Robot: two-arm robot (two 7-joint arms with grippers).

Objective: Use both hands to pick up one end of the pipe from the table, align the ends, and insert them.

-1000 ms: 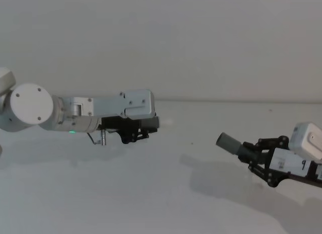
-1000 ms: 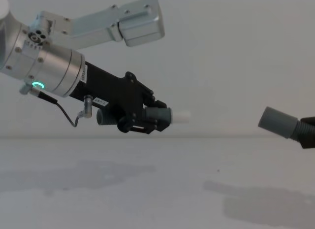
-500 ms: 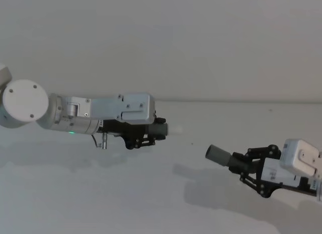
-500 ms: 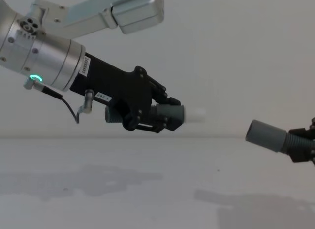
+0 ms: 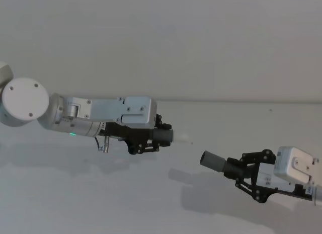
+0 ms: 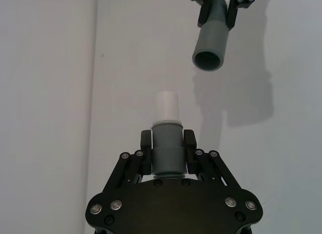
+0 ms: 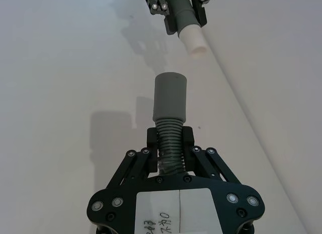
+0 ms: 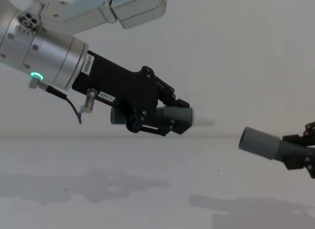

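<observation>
Two pipe halves held aloft, ends facing, not yet joined.
The left gripper point(image 8: 167, 123) pinches the spigot piece point(image 8: 175, 114) by its grey cuff, leaving the white spigot tip point(image 8: 203, 118) free. The right gripper point(image 5: 240, 168) pinches the socket piece point(image 5: 214, 161) on its ribs, behind the open cuff point(image 8: 257, 142). Both hang above the desk point(image 8: 123, 199), apart, with the socket slightly lower. Height and angle likely need matching before pushing together.

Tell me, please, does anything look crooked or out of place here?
Nothing is damaged or spilled. The only oddity: the two ends are not yet in line. In the chest view, the white spigot tip in the left gripper sits higher than the grey socket in the right gripper, with a gap between them.
</observation>
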